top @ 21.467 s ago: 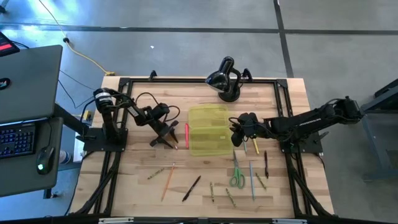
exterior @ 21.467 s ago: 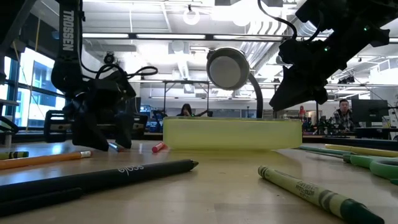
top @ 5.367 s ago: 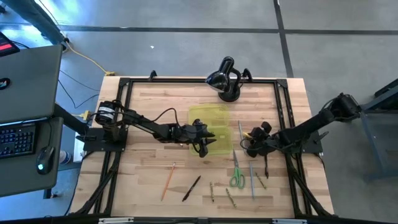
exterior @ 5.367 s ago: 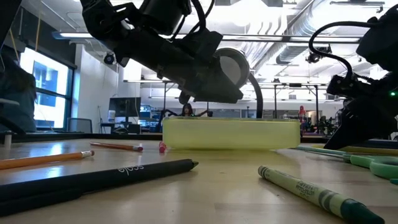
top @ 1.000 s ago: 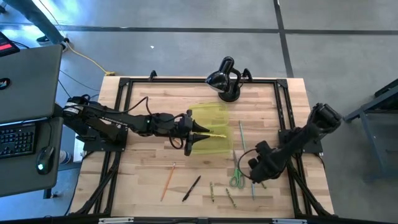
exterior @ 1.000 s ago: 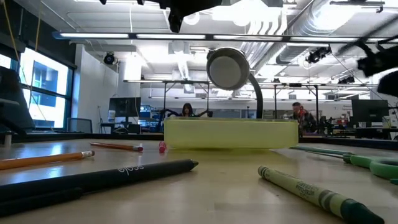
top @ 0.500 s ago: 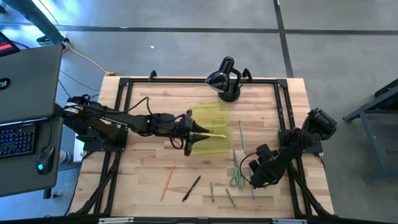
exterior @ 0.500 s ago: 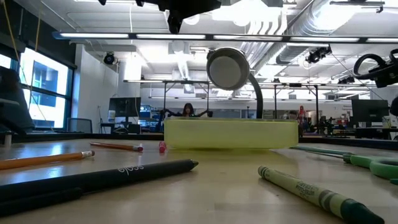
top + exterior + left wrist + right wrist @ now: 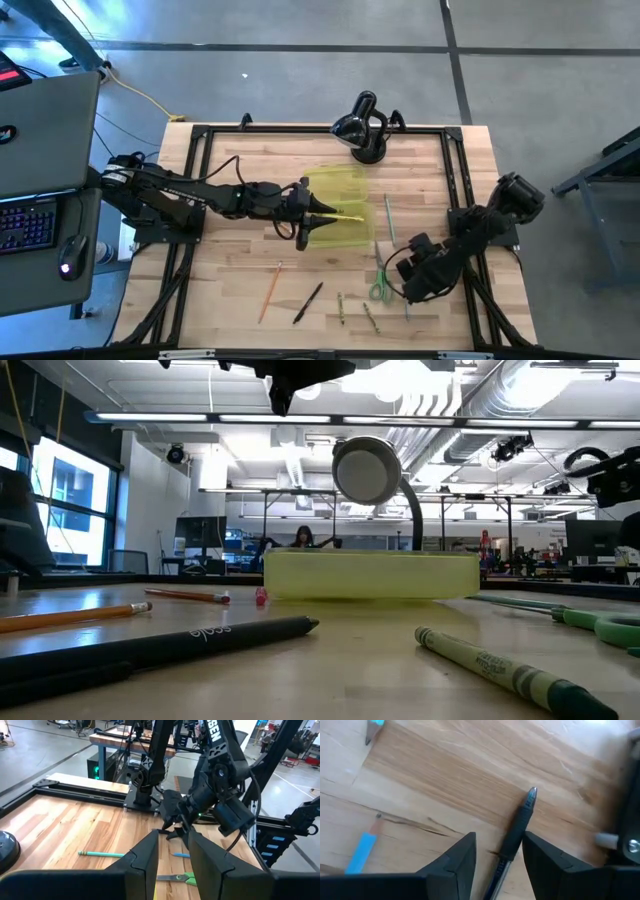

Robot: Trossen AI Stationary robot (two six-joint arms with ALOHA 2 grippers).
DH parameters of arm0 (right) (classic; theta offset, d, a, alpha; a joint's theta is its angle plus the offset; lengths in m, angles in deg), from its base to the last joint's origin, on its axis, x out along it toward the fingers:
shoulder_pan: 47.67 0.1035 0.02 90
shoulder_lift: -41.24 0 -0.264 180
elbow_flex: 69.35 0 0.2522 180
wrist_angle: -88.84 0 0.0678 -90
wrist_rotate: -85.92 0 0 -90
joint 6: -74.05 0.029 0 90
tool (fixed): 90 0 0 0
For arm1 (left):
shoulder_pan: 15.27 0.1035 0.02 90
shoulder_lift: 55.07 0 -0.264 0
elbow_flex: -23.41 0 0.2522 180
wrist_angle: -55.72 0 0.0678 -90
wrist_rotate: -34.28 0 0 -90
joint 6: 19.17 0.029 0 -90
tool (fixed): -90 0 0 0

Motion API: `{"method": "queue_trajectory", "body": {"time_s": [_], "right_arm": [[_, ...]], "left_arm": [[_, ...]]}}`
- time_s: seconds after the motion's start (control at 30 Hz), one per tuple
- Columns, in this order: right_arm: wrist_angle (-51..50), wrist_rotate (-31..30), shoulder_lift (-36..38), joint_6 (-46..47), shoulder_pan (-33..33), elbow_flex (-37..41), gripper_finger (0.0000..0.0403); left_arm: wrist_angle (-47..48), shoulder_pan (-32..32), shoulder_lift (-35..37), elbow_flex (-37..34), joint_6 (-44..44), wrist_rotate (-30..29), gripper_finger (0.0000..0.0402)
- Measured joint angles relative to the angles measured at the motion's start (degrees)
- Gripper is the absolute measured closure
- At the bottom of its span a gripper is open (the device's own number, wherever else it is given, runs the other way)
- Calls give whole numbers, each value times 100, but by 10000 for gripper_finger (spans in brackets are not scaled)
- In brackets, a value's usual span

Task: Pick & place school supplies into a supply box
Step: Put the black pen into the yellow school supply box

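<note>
R gripper (image 9: 408, 280) has dropped toward the tabletop's right-front area, fingers parted astride a black pen (image 9: 515, 836), grab looks imminent; L gripper (image 9: 318, 214), narrow gap, nothing visibly held, over supply box (image 9: 336, 184).

A pale wood-plank table (image 9: 240, 255) bears a translucent plastic supply box (image 9: 338, 200).

Table (image 9: 230, 170): far-left boards bare. Box (image 9: 338, 205) centre, left gripper (image 9: 322, 218) over it. Lamp (image 9: 362, 128) behind. Near edge strewn: pencil (image 9: 270, 289), pen (image 9: 308, 302), scissors (image 9: 380, 285). Right gripper (image 9: 412, 283) crowds the near right.
</note>
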Motion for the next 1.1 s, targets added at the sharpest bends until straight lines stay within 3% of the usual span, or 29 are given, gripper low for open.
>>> {"method": "queue_trajectory", "body": {"time_s": [0.2,0.33,0.47,0.67,0.77,0.93,1.1], "right_arm": [[440,-269,35,127,125,377,264],[579,-727,-1,-367,138,411,264],[902,-1496,-42,-834,129,526,264],[2765,-2915,-9,-1541,150,1285,274],[3032,-3257,-27,-2105,159,1424,284],[2377,-3462,164,-3129,183,1300,296],[1982,-2836,920,-3659,206,1229,294]], "left_arm": [[77,2,0,0,0,-1,261],[173,4,-2,0,0,-4,261],[249,7,-2,0,-1,-12,261],[259,7,-2,0,-20,-39,261],[251,7,-2,0,-22,-42,261],[221,7,-2,0,-147,-74,261],[205,7,-2,0,-460,-77,261]]}}
